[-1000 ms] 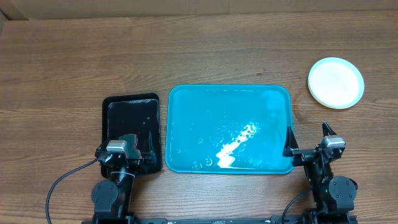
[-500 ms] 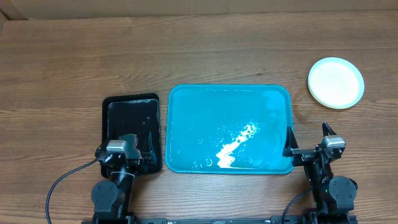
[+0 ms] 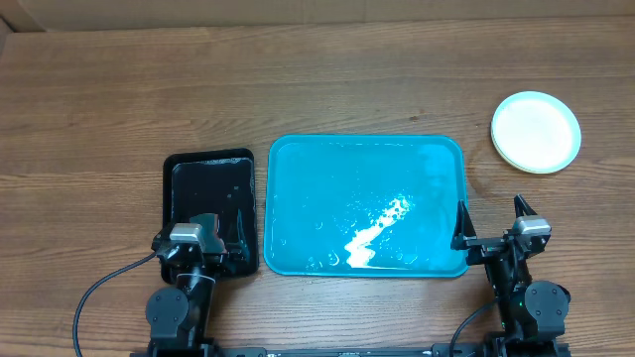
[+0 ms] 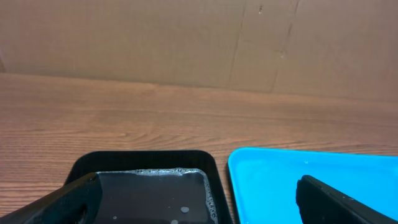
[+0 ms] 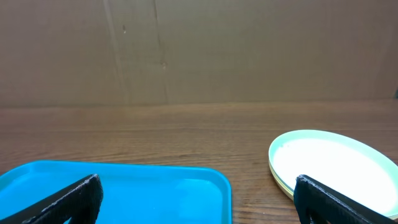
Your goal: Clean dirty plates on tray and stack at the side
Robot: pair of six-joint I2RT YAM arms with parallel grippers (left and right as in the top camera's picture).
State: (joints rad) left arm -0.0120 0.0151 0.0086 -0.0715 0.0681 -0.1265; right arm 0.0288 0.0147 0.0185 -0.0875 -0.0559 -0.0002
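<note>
The turquoise tray [image 3: 363, 204] lies mid-table with no plates on it, only a whitish wet smear; it also shows in the left wrist view [image 4: 298, 180] and the right wrist view [image 5: 124, 186]. The plates [image 3: 536, 131] sit in one stack on the wood at the far right, a clean whitish top plate with a pale green rim, also in the right wrist view [image 5: 336, 165]. My left gripper [image 3: 213, 233] is open and empty over the near edge of the black tray. My right gripper [image 3: 491, 223] is open and empty by the turquoise tray's near right corner.
A smaller black tray [image 3: 210, 203] holding soapy water lies left of the turquoise tray, also seen in the left wrist view [image 4: 149, 193]. A brown cardboard wall [image 5: 199, 50] runs along the table's far side.
</note>
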